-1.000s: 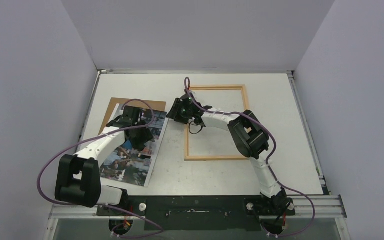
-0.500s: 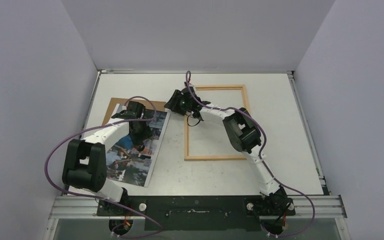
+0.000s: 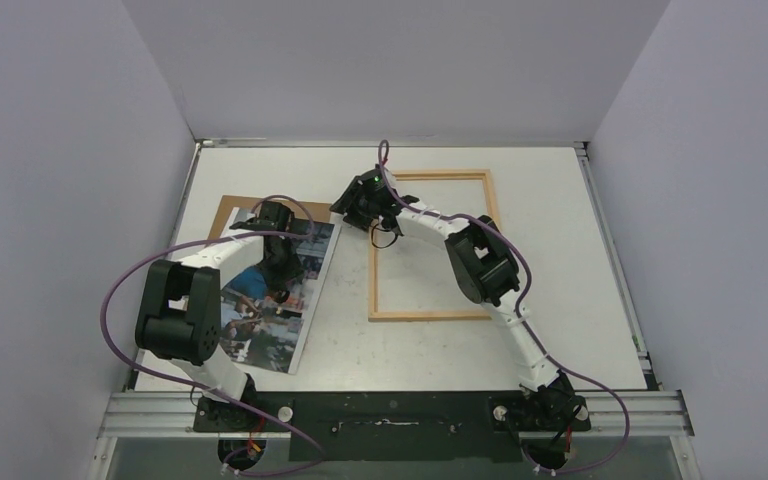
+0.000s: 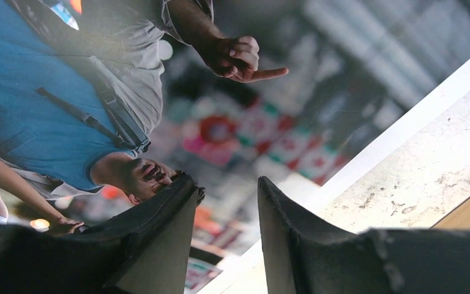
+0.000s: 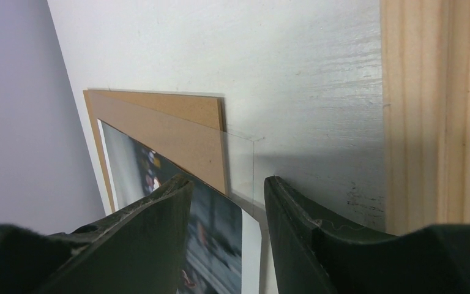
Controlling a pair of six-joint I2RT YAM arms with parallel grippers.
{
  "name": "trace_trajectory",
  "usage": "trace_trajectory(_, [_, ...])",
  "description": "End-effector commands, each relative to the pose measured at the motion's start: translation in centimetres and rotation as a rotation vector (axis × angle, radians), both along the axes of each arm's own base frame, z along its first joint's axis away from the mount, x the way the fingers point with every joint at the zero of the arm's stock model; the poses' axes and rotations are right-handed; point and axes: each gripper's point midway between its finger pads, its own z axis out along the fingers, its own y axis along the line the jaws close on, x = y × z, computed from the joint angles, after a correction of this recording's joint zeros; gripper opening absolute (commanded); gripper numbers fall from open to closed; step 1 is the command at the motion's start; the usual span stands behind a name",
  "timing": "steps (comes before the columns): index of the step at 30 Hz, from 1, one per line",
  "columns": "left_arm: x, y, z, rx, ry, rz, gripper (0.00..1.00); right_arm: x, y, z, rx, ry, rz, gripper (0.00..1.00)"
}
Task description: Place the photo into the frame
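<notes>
Photo (image 3: 265, 335) lies flat on the left of the desk (image 3: 560, 330), overlapping the brown board (image 3: 225, 215). Left tool (image 4: 227, 184) sits over the print face, jaws spread, nothing between; contact unclear. Right tool (image 5: 227, 179) is also spread, at the photo's far right corner, beside the frame (image 3: 430, 176).

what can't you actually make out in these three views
Top view: the left gripper and its arm cover the photo's middle, so contact cannot be told.
Top view: the right gripper hides the frame's upper-left corner.
Right wrist view: the print is blurred; most of the backing board lies under it.
Left wrist view: the picture's edges cut off most of the photo.
</notes>
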Motion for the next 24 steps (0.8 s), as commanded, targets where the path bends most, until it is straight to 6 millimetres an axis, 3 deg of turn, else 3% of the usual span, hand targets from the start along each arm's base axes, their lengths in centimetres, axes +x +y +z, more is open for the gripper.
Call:
trace_trajectory(1, [-0.1,0.7,-0.2,0.03,0.011,0.021,0.39,-2.1,-1.5,-6.1,-0.097,0.163,-0.045,0.49])
trace_trajectory(7, [-1.1,0.8,-1.3,0.033,0.045,0.011,0.37,-1.6,-0.5,-4.9,-0.055,0.162,-0.039,0.49])
trace_trajectory(17, [-1.7,0.6,-2.2,0.023,0.073,0.004,0.34,-2.6,0.3,-6.6,0.015,0.206,-0.013,0.49])
trace_trajectory(24, [-1.8,0.6,-2.4,0.024,0.081,0.001,0.33,-1.9,1.7,-4.2,0.134,0.125,0.021,0.48])
